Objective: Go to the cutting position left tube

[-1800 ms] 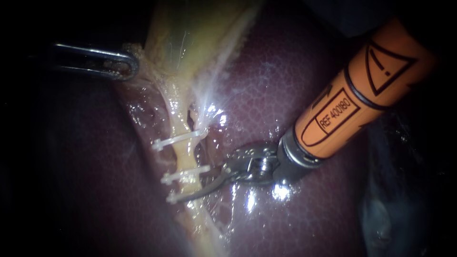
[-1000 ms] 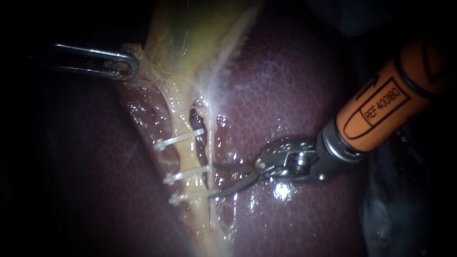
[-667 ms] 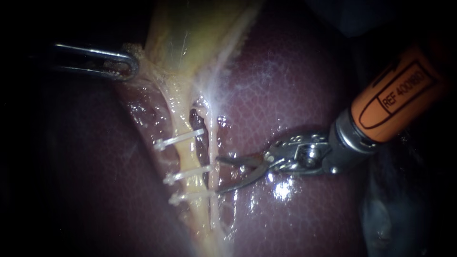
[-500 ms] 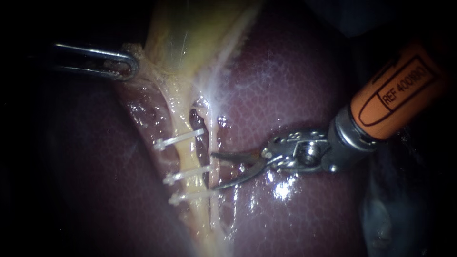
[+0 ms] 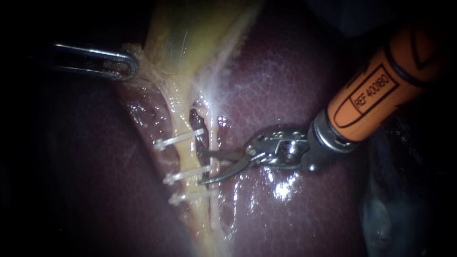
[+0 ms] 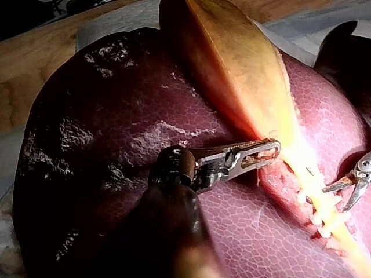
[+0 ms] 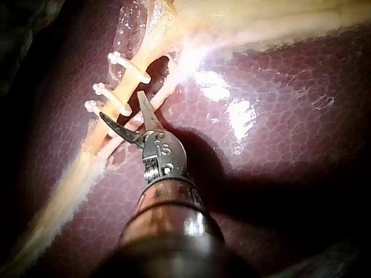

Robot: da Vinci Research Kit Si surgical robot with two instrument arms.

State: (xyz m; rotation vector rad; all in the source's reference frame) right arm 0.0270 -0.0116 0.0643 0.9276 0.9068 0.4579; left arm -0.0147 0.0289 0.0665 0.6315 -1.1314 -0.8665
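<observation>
Two parted blades (image 5: 223, 172); right instrument (image 5: 200, 167) aslant

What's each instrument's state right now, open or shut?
Left instrument: shut on the gallbladder.
Right instrument: open, gripping nothing, tips beside the clipped tube.

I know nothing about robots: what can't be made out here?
1. Endoscope view: shaft of left instrument lost in darkness; tissue hides how much gallbladder its jaws grip.
2. Endoscope view: whether open jaws of right instrument touch the tube, too small.
3. Left wrist view: picture edge cuts off the right instrument's shaft.
</observation>
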